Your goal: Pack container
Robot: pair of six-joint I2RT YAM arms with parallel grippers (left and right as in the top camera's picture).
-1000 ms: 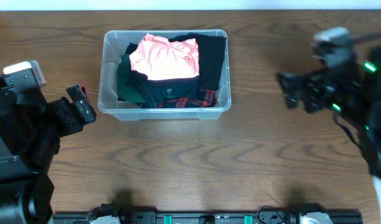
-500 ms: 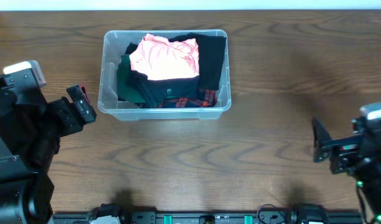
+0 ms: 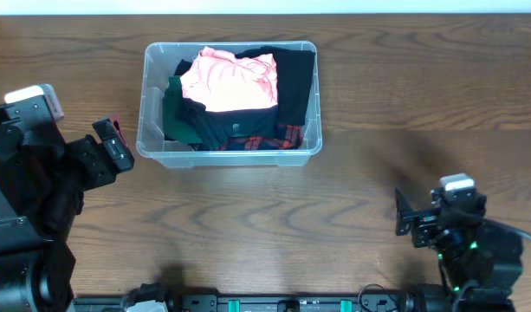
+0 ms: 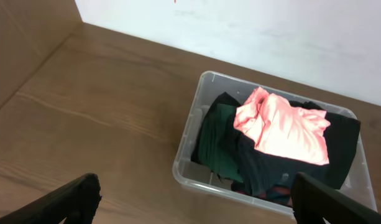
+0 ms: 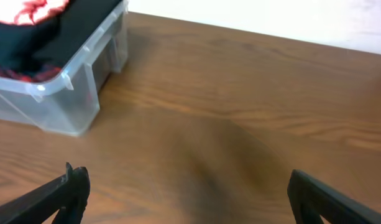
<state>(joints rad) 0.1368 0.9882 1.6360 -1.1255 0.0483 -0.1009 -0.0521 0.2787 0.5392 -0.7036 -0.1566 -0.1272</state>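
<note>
Holds the left gripper by the bench's left edge, jaws spread wide, aimed toward the back. Holds the right gripper low near the front right, fingers likewise far apart, pointing toward the back. Grips nothing with either.

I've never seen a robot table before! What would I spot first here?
The bright pink garment jumps out. It lies on top of dark clothes in the clear container at the back of the brown table. Next come the black arms. The left gripper is just beside the container without touching it, and the right gripper is near the front edge, both open and empty.
</note>
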